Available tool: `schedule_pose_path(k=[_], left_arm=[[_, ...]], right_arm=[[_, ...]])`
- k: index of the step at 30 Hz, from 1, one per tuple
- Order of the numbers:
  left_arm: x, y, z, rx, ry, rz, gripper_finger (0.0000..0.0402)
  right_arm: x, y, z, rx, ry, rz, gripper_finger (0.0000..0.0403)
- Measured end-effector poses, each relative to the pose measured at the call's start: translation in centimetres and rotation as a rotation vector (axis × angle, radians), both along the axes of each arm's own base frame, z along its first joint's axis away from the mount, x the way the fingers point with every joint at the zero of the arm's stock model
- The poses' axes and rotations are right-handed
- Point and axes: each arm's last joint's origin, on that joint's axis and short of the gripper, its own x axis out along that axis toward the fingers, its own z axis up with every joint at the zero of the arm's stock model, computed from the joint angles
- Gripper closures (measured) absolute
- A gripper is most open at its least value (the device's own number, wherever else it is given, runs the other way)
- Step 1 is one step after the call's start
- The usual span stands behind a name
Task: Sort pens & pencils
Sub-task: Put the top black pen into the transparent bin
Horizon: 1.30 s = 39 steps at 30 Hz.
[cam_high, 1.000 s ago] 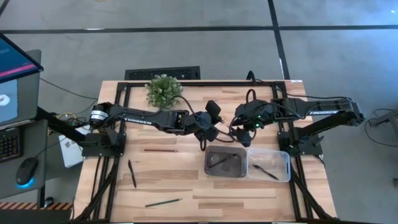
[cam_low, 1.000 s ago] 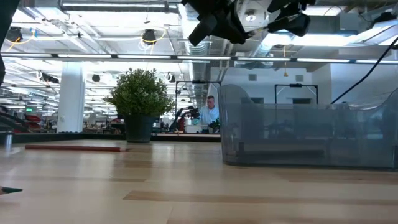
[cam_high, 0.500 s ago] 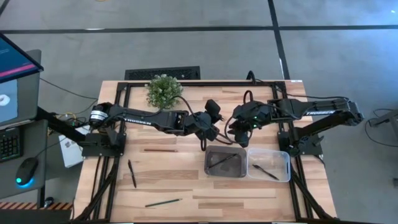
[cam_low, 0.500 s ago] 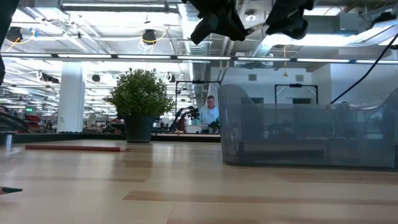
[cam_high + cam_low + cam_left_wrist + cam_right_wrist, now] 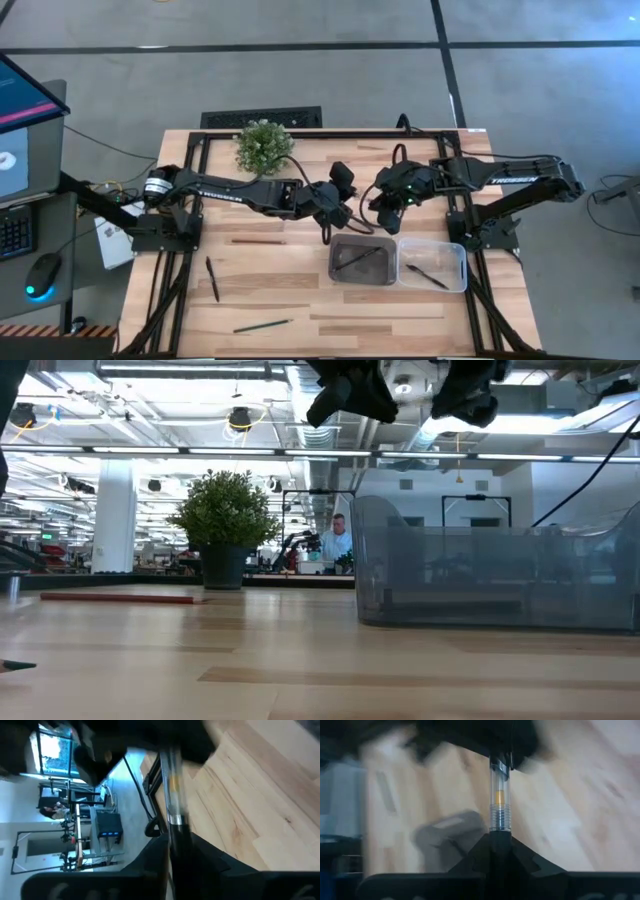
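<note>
I see a pale wooden table [image 5: 290,300] with light plank grain, edged by a black frame [image 5: 200,140]. Both arms are black; the left arm [image 5: 240,190] carries white lettering. The pen [image 5: 499,800] between the grippers has a clear barrel with a small yellow-orange band inside and a black end. The plant [image 5: 263,146] is green in a dark pot. One tray [image 5: 362,260] is grey see-through plastic, the other container [image 5: 433,263] clear plastic. A black pen [image 5: 212,279] and a greenish pencil [image 5: 262,325] lie on the wood, with a reddish-brown pencil [image 5: 257,240] nearby. The floor is grey.
</note>
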Motion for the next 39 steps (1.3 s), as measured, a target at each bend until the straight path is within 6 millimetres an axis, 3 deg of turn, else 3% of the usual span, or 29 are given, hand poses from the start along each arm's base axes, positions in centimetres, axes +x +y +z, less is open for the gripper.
schedule_pose_path(k=[11,18,25,34,39], left_arm=[[0.1,0.0,-0.1,-0.060,-0.026,0.005,0.0331],[-0.4,0.6,-0.5,0.013,0.027,0.133,0.0331],[-2.4,2.4,-1.4,-0.163,0.165,0.221,0.0331],[-4.8,5.3,-0.3,-0.561,0.191,0.257,0.0331],[-5.0,5.9,-0.4,-0.648,0.210,0.227,0.0331]], right_arm=[[0.0,0.3,0.1,0.003,0.001,0.011,0.0350],[-0.5,0.2,-0.3,0.001,0.063,-0.007,0.0351],[-1.3,0.5,-1.0,0.022,0.171,-0.025,0.0351],[-3.1,4.5,-1.6,0.016,0.299,-0.027,0.0348],[-4.9,6.8,-1.7,-0.022,0.333,-0.105,0.0349]])
